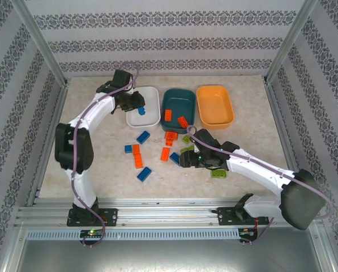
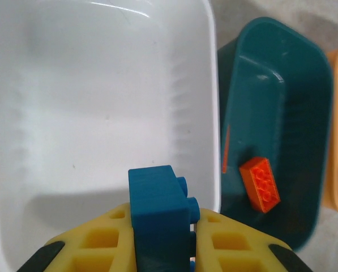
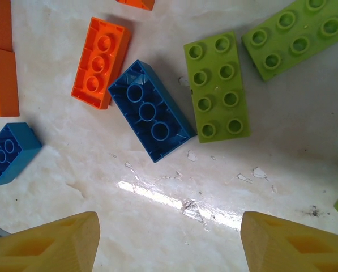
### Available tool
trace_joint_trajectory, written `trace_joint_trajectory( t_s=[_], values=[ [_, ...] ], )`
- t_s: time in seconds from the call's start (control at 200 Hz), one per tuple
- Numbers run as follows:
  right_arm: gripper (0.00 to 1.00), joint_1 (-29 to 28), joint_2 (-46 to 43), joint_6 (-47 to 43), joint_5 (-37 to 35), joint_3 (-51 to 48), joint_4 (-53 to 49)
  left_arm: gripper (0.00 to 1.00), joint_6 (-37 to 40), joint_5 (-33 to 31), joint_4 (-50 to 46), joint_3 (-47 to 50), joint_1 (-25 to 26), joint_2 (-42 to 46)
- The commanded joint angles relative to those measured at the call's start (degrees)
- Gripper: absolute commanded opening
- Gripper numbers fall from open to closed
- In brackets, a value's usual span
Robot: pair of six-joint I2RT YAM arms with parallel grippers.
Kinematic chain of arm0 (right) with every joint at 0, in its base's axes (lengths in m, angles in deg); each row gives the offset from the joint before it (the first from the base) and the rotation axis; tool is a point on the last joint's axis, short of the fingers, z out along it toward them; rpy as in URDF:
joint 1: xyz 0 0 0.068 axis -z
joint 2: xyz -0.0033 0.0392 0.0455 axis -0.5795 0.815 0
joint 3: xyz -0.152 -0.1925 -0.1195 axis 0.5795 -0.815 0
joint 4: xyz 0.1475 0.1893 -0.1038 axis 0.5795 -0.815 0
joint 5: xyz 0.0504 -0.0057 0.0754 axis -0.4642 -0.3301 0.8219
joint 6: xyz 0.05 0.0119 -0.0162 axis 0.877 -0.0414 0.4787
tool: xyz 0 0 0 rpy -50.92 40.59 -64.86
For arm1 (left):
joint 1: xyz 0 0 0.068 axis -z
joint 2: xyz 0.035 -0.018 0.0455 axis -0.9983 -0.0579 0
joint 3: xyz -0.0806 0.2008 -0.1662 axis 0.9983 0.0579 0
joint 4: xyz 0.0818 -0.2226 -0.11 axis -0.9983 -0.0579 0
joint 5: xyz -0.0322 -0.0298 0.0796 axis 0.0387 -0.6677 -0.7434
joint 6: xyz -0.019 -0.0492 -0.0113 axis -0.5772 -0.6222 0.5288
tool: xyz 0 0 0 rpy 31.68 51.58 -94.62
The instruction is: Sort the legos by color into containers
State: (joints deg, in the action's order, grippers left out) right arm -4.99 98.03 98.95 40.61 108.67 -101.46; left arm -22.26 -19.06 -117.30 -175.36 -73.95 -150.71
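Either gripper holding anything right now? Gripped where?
Left gripper holds a blue brick by its upper end, over the white tray. Right gripper open, empty.

Left tool point(image 2: 163, 229) clamped, right tool point(image 3: 170, 238) spread

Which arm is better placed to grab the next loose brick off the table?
Right. The right gripper is open above the table, with an upside-down blue brick and a lime green brick ahead of it. The left gripper is shut on a blue brick over the white tray.
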Motion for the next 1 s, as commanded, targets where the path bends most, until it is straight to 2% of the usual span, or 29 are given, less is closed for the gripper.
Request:
trace_joint_trajectory(
  t_s=[0.0, 0.18, 0.445, 0.525, 0.67, 0.844, 0.999],
  values=[
    [0.67, -0.6, -2.3, 0.9, -2.7, -1.3, -2.4, 0.18, 4.1, -2.9, -9.3, -8.4, 0.1, -6.8],
    [0.68, -0.6, -2.8, 0.2, -3.7, -1.0, -3.8, 0.18, 6.5, -5.6, -14.4, -16.2, 0.9, -14.6],
    [0.69, -0.7, -0.9, 1.0, -3.4, -2.5, -1.5, 0.21, 7.3, -5.5, -16.1, -17.4, 1.1, -18.2],
    [0.70, -0.7, -0.5, 1.1, -3.2, -2.5, -1.2, 0.31, 7.3, -5.3, -16.2, -17.4, 1.1, -18.6],
    [0.70, -0.8, 0.3, 1.0, -2.9, -2.1, -0.8, 0.42, 7.2, -4.2, -16.2, -17.7, 1.1, -18.3],
    [0.70, -1.8, 2.4, -0.4, -3.3, 0.3, -1.7, 0.48, 7.9, -1.5, -17.2, -18.5, 1.1, -15.4],
    [0.70, -2.2, 8.3, -5.2, -2.6, 6.1, -4.7, 0.54, 8.1, 1.0, -17.2, -15.6, 1.2, -8.3]
  ],
)
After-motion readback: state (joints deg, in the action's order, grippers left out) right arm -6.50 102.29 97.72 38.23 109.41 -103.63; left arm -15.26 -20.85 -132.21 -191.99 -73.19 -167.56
